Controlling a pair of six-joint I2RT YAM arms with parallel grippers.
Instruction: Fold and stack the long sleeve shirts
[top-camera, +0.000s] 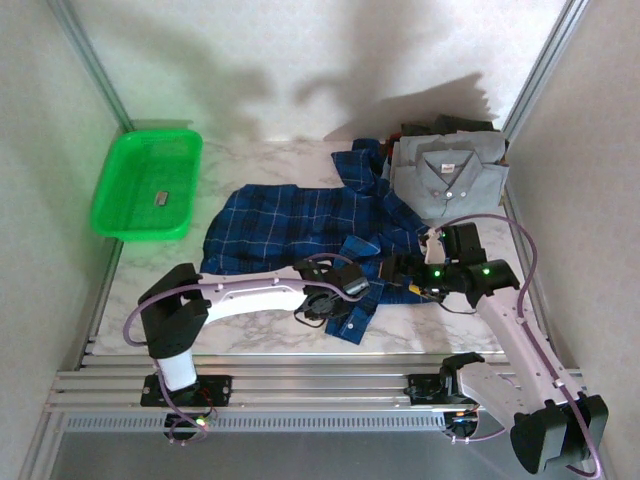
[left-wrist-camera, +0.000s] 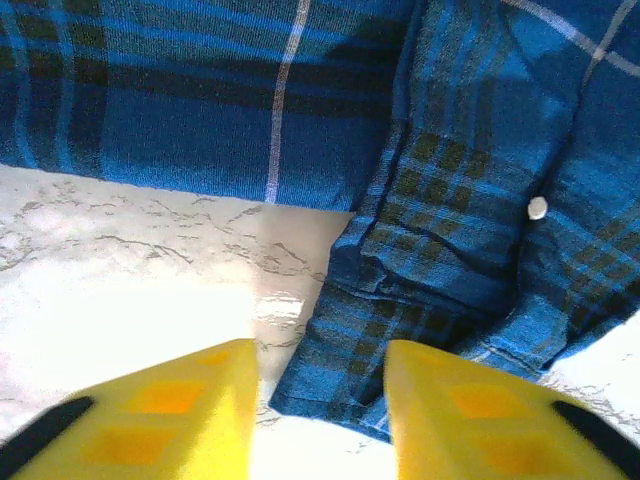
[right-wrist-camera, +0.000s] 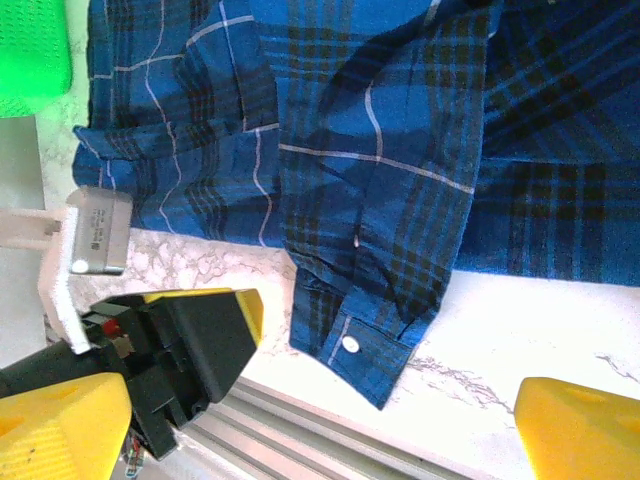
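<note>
A dark blue plaid long sleeve shirt (top-camera: 300, 225) lies spread on the marble table, with one sleeve folded toward the near edge. That sleeve's buttoned cuff (right-wrist-camera: 350, 345) rests on the table. My left gripper (left-wrist-camera: 320, 410) hovers low over the cuff (left-wrist-camera: 340, 390); its yellow fingers (left-wrist-camera: 170, 410) stand apart with the cuff's corner in the gap, untouched. From above, the left gripper (top-camera: 350, 290) sits over the sleeve's cuff. My right gripper (top-camera: 395, 270) is beside it on the right and, in its wrist view, this gripper (right-wrist-camera: 320, 440) is wide open and empty. A folded grey shirt (top-camera: 450, 175) tops darker folded ones (top-camera: 440, 125) at the back right.
A green plastic basket (top-camera: 148, 185) stands at the back left with a small object inside. The aluminium rail (top-camera: 300, 385) runs along the near table edge, close to the cuff. Frame posts rise at both back corners. The left gripper's black body (right-wrist-camera: 190, 340) sits close to my right fingers.
</note>
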